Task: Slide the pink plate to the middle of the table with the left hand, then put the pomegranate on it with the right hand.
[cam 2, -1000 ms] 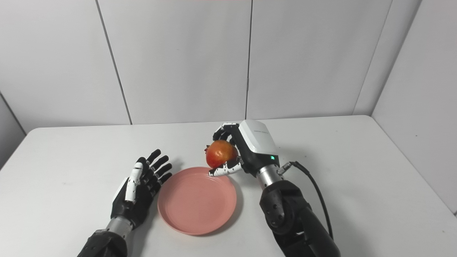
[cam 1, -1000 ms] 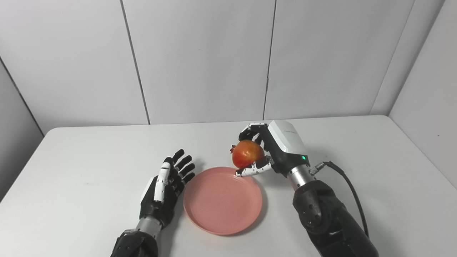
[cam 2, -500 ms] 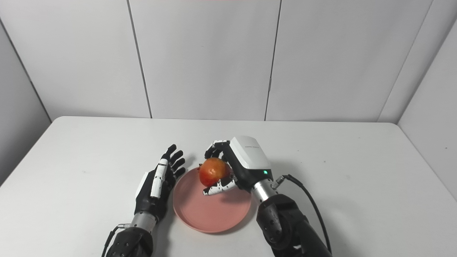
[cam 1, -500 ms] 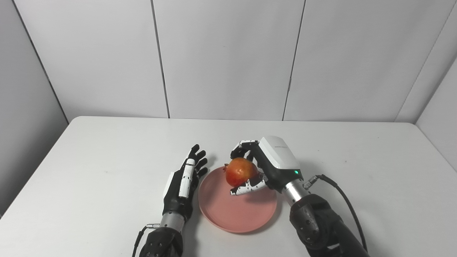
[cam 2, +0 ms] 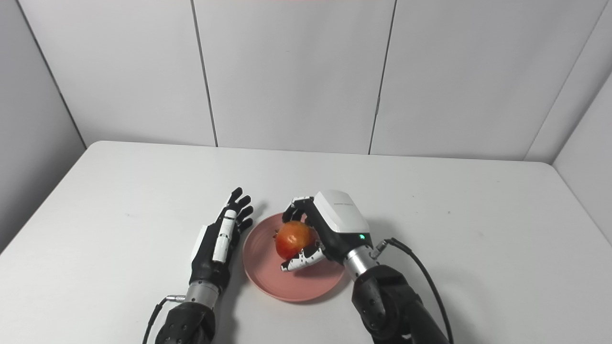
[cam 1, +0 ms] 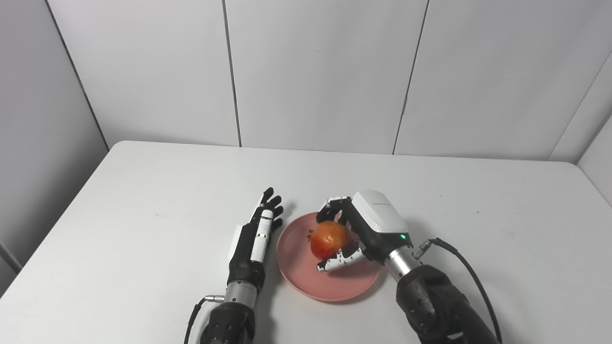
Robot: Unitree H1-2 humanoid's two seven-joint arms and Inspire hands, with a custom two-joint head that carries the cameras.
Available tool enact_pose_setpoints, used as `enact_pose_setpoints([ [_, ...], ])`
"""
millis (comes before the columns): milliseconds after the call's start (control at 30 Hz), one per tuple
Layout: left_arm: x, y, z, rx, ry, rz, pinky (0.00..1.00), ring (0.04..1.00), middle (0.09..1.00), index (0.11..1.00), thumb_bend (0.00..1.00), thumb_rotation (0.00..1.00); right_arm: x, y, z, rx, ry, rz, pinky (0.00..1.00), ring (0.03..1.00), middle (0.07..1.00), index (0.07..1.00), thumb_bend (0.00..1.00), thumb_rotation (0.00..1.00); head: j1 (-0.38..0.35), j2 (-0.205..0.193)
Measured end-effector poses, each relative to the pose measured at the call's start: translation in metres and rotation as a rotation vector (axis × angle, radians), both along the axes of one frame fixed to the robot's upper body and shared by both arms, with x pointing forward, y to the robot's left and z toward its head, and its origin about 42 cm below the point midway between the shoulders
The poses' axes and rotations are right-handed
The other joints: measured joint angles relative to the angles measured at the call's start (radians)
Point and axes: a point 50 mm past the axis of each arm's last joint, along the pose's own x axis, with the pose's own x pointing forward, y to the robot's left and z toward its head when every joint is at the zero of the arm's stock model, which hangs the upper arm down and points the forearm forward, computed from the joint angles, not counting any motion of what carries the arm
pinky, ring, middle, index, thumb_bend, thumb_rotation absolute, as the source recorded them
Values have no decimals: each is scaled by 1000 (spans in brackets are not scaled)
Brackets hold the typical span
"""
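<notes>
The pink plate lies on the white table near its front middle. My right hand is shut on the red-orange pomegranate and holds it over the middle of the plate, low; I cannot tell if the fruit touches the plate. My left hand is open and empty, fingers straight and pointing away, resting edge-on just left of the plate's rim. In the right eye view the pomegranate shows inside the plate's outline.
The white table reaches back to grey wall panels. A black cable runs from my right wrist along the table to the right.
The camera has shifted, so the whole scene has moved in the picture. My right hand has carried the pomegranate from the plate's far rim to over its middle and lower. The left hand stays beside the plate.
</notes>
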Motion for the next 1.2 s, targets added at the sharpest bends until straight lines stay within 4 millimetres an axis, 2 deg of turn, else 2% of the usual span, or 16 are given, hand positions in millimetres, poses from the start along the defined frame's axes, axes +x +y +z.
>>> enact_pose_setpoints([
  [233,0,0,0,0,-4,3,890,916,928,921,348,1000,-1,1,-4,-50,-14,6,412,478,537,490,510,135,2,6],
  [300,0,0,0,-1,-8,4,888,913,924,917,347,997,-2,2,-3,-59,-13,16,491,561,609,492,514,142,2,6],
  [367,0,0,0,-1,-9,5,887,913,923,916,347,996,-4,2,-1,-81,-16,28,507,578,625,493,515,144,0,9],
  [400,0,0,0,-1,-9,5,887,912,923,916,348,995,-5,2,0,-91,-18,35,525,608,658,594,623,172,0,11],
  [433,0,0,0,-1,-9,5,887,912,923,916,348,995,-6,2,0,-97,-18,37,531,618,669,629,660,182,0,11],
  [567,0,0,0,-1,-9,5,890,916,927,922,351,991,-10,0,-3,-120,6,46,589,679,728,716,745,303,0,12],
  [633,0,0,0,-1,-9,5,889,916,927,921,354,997,-14,-1,-6,-133,24,50,676,748,786,789,799,419,0,12],
  [700,0,0,0,-1,-9,5,888,916,926,921,352,1000,-15,-2,-7,-149,31,51,727,786,818,828,824,461,0,12],
  [800,0,-1,0,2,-9,3,883,914,923,918,355,1000,-16,-3,-4,-161,36,56,833,881,914,937,934,555,-2,9],
  [867,0,-1,0,9,-10,3,884,913,923,917,358,1000,-17,-3,-2,-159,34,58,865,914,947,976,986,604,-3,9],
  [1000,0,-1,0,17,-6,3,878,910,921,914,360,1000,-18,-5,6,-133,16,54,898,949,980,998,1000,649,-5,5],
  [1200,0,-1,0,16,-3,3,888,912,924,917,352,1000,-21,-12,19,-33,13,50,882,938,967,996,1000,676,-3,-2],
])
